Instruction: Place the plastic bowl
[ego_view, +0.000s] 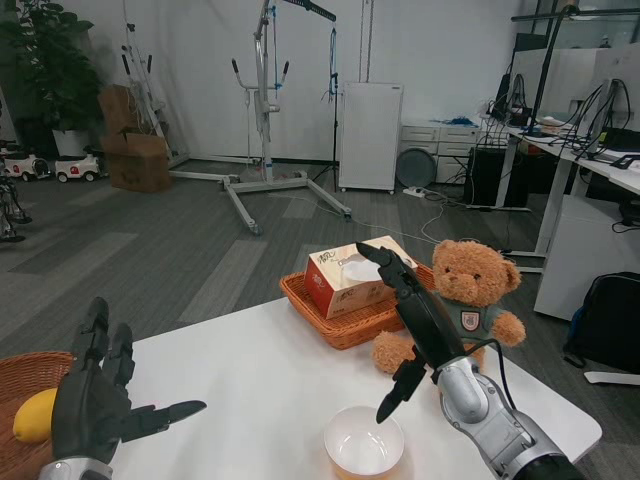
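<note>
A pale translucent plastic bowl stands upright on the white table near its front edge. My right hand hovers above and behind the bowl, fingers stretched out flat toward the far basket, thumb hanging down just over the bowl's right rim; it holds nothing. My left hand is raised at the lower left, fingers spread upward and thumb pointing right, empty.
An orange wicker basket holding a tissue box sits at the table's far edge. A brown teddy bear sits beside it on the right. A wicker basket with a yellow fruit lies at the far left.
</note>
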